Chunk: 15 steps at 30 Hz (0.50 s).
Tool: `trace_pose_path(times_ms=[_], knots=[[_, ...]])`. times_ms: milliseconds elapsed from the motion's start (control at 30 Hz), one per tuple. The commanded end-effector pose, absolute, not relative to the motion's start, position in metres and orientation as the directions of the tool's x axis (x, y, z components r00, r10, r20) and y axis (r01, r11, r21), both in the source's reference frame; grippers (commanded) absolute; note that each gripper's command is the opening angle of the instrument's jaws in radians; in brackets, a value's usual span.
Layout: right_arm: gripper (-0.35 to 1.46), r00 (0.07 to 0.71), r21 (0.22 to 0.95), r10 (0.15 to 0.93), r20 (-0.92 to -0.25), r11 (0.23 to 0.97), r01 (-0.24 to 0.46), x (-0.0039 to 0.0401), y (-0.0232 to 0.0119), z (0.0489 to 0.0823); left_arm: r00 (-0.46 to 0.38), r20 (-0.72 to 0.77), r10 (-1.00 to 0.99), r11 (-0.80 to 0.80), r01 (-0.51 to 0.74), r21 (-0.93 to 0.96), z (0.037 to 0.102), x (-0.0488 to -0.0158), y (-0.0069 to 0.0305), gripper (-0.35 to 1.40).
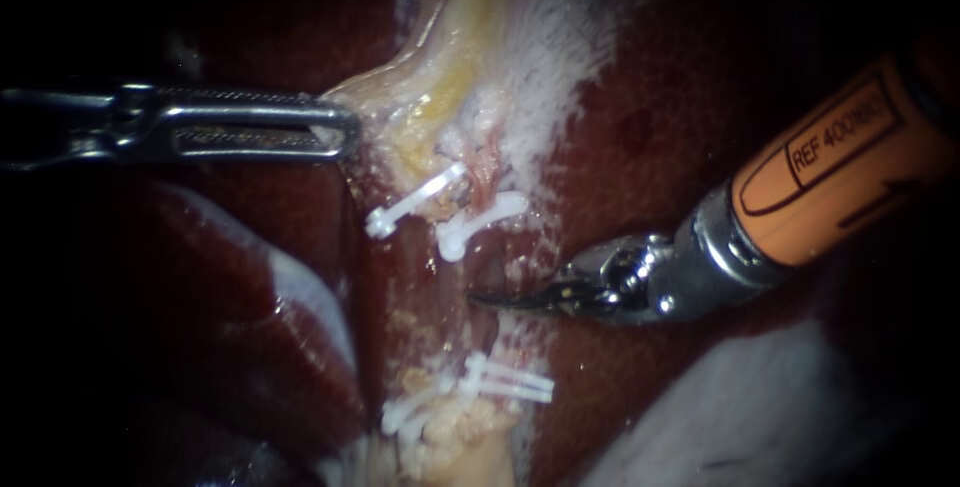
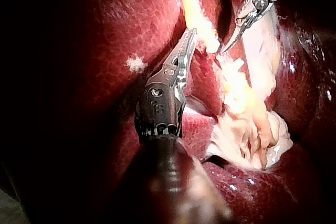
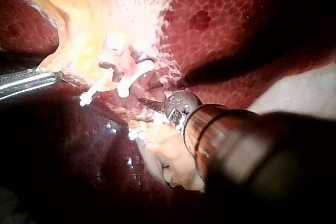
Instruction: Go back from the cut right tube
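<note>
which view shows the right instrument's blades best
Endoscope view: the right instrument's curved blades show side-on, shut. The left wrist view shows them small, far off; the right wrist view shows only their tip past its wrist.

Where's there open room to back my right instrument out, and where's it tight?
Free: the bare liver above the right instrument, right of the whitish fringe. Crowded: around its shut jaws, between the upper clips and lower clips; the left instrument hems the upper left.
</note>
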<state>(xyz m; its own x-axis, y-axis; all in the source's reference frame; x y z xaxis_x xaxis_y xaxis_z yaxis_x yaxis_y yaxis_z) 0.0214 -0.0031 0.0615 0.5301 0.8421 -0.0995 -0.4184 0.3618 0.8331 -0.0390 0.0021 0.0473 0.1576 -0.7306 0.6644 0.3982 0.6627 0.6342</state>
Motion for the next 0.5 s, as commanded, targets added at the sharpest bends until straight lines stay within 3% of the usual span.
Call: trace_pose_path(times_ms=[33,467,500], knots=[[-0.35,0.53,0.833,0.842,-0.099,0.361,-0.419,0.0214,-0.0031,0.0615,0.158,0.664,-0.73,0.663,0.397,0.635,0.0474,-0.039,0.002,-0.35],[-0.35,0.533,0.844,0.843,-0.075,0.338,-0.417,0.0215,-0.0035,0.0619,0.158,0.665,-0.73,0.663,0.397,0.634,0.0474,-0.039,0.002,-0.35],[-0.25,0.534,0.844,0.842,-0.075,0.339,-0.416,0.0216,-0.0035,0.0619,0.158,0.665,-0.73,0.663,0.397,0.634,0.0474,-0.039,0.002,-0.35]])
